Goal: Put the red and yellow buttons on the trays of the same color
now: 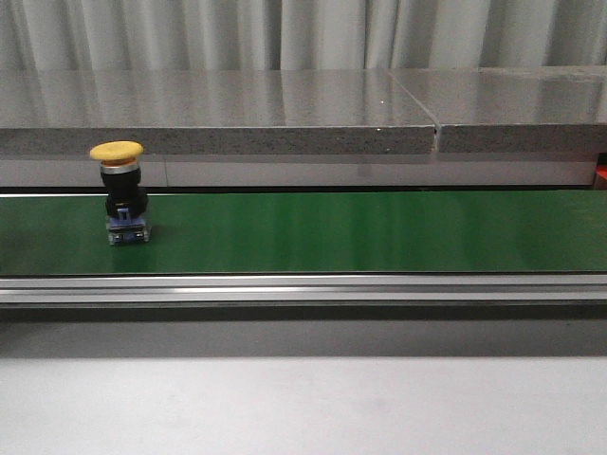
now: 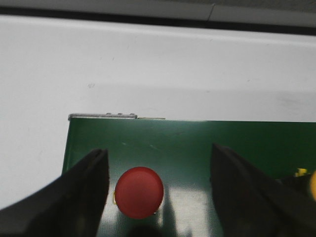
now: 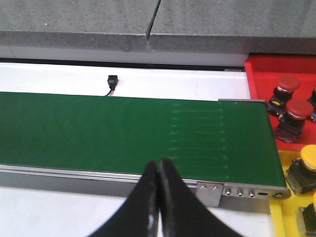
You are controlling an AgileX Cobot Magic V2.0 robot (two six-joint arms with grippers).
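- Red button (image 2: 139, 192) sits cap-up on the green conveyor belt (image 2: 197, 148), directly between the spread fingers of the left end effector (image 2: 158, 197), nearer one finger than the other and touched by neither.
- Yellow button (image 1: 120, 194) stands upright on the same belt in the front view; neither end effector shows there, so its place relative to them cannot be told. A yellow sliver at the edge of the left wrist view may be this button.
- Already sorted: at least two red-capped buttons rest in the red tray (image 3: 261, 74) and at least two yellow-capped ones in the yellow tray (image 3: 289, 163). Both trays lie off the belt's end, ahead of and to one side of the right end effector (image 3: 159, 197).
- Left to do, as a judgement: both belt buttons await pickup, so the task is partly done.
- Right end effector is closed with nothing in it, hovering at the belt's near metal rail (image 3: 98, 175).
- Edges: the red button is close to the belt's end, with the white surface (image 2: 148, 69) beyond it.
- Room: the belt ahead of the right end effector is bare, leaving an open path; the trays are getting crowded.
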